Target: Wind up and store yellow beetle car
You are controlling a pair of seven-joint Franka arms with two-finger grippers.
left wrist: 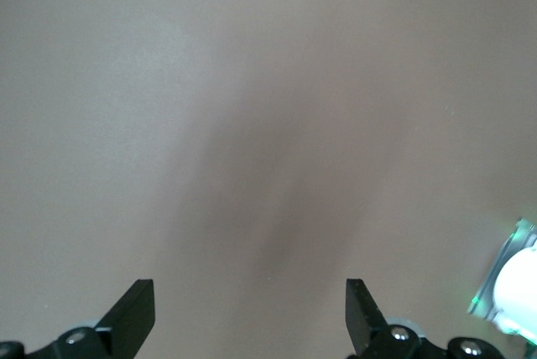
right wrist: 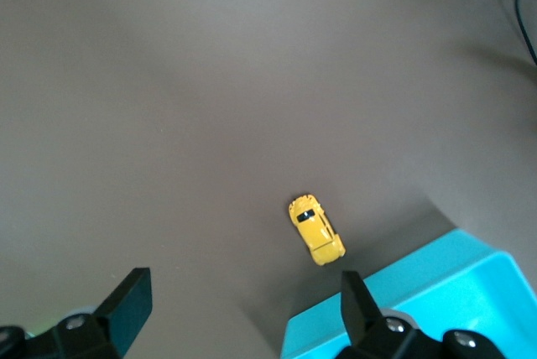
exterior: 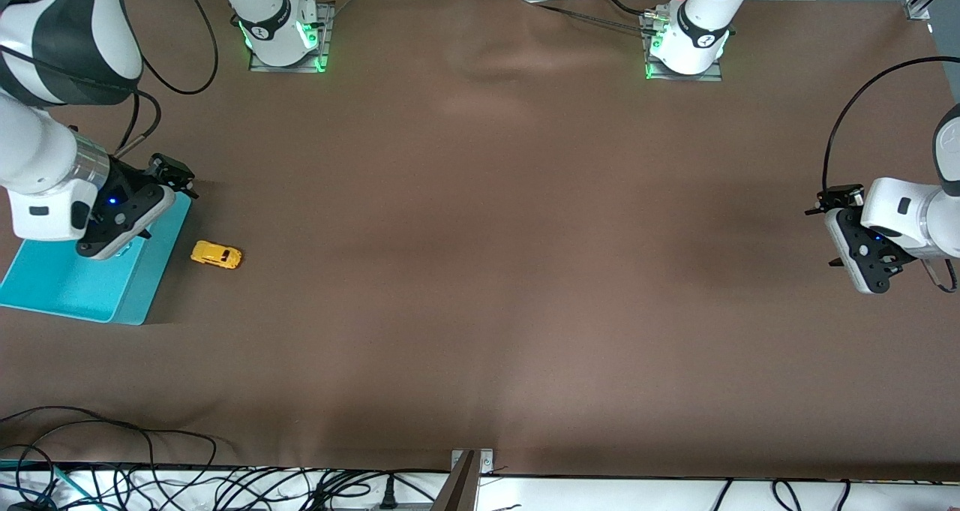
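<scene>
The yellow beetle car (exterior: 216,255) stands on the brown table cloth, just beside the teal tray (exterior: 75,286) at the right arm's end of the table. My right gripper (exterior: 124,229) hangs open and empty over the tray's edge that faces the car. In the right wrist view the car (right wrist: 316,231) lies a short way ahead of the open right gripper (right wrist: 243,292), and a corner of the tray (right wrist: 436,292) shows beside one finger. My left gripper (exterior: 855,260) moves open and empty above bare cloth at the left arm's end. The left wrist view shows the left gripper (left wrist: 250,296) over nothing but cloth.
The two arm bases (exterior: 285,34) (exterior: 686,42) stand at the table's edge farthest from the front camera. Loose cables (exterior: 112,481) lie along the edge nearest to it. Brown cloth (exterior: 487,233) covers the whole table.
</scene>
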